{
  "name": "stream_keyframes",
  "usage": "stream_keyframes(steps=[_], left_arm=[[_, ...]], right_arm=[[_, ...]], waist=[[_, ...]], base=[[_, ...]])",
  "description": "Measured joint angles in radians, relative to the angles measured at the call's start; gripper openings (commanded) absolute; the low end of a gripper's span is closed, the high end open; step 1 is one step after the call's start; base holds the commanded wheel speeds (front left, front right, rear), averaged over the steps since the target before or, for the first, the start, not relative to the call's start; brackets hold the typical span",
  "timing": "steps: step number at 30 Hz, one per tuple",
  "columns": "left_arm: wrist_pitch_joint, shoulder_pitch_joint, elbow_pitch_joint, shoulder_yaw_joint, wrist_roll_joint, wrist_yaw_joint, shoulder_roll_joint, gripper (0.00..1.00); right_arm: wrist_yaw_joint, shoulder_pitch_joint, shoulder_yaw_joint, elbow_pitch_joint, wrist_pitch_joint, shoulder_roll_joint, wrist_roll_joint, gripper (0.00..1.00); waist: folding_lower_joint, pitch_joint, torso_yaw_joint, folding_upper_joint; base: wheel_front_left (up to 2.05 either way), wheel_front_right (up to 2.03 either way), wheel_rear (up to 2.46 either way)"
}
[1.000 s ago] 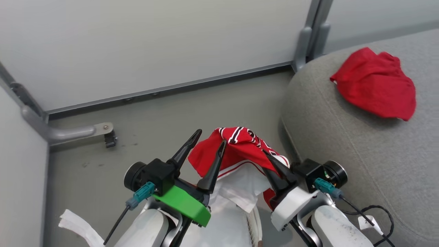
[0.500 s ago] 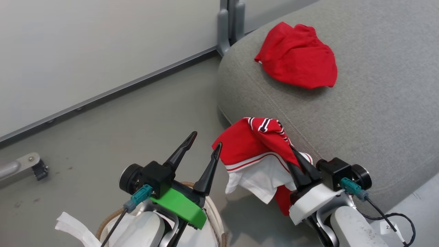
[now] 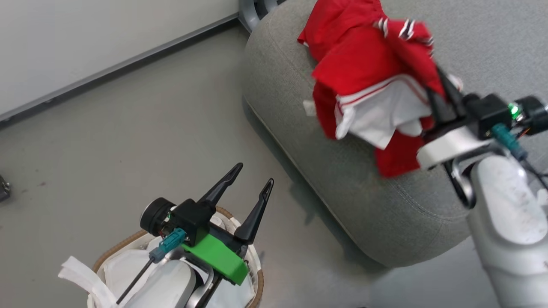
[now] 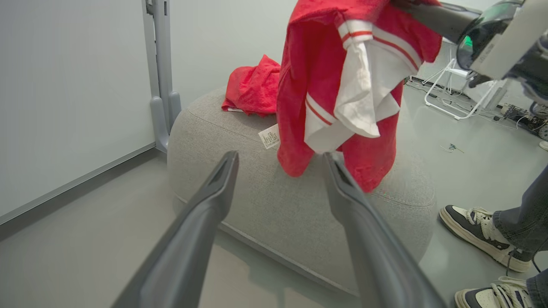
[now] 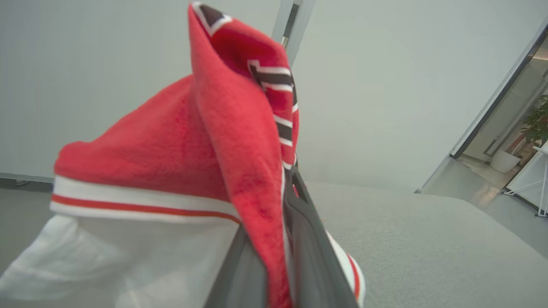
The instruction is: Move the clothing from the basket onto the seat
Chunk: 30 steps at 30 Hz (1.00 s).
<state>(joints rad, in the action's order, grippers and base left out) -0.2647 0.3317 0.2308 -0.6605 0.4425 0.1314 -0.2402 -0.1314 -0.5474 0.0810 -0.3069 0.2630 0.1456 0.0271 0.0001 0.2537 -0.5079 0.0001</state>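
Swung over the seat [image 3: 385, 222], the jersey [image 3: 364, 72] hides the right gripper's [image 3: 437, 85] tips.

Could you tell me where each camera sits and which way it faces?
Head view: on the head, looking down at basket, seat; left gripper, right gripper show.
Left wrist view: left wrist, facing the seat; open fingers show.
Right wrist view: right wrist, facing a wall; fingers clamp the jersey.
All three share the jersey.

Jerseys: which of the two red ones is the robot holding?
The jersey with white trim, hanging from the right gripper, which is shut on it. The other jersey lies crumpled on the seat behind it.
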Motion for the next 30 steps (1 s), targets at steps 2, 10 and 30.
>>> stream_keyframes(steps=[2,10,30], left_arm=[[0.0,0.016,-0.009,-0.009,0.0,0.0,-0.016,1.0],[0.0,0.098,-0.04,-0.045,0.015,0.0,-0.071,1.0],[0.0,0.235,-0.061,-0.1,0.048,0.0,-0.132,1.0]], right_arm=[[0.0,-0.07,-0.028,-0.003,0.0,0.033,0.018,0.0],[0.0,-0.35,-0.169,-0.099,0.0,0.13,0.102,0.0],[0.0,-0.468,-0.585,-0.359,-0.056,0.112,0.446,0.0]], waist=[[0.0,0.025,0.007,0.0],[0.0,0.143,0.051,0.0],[0.0001,0.398,0.228,0.0]], base=[[0.0,0.0,0.0],[0.0,0.0,0.0],[0.0,0.0,0.0]])
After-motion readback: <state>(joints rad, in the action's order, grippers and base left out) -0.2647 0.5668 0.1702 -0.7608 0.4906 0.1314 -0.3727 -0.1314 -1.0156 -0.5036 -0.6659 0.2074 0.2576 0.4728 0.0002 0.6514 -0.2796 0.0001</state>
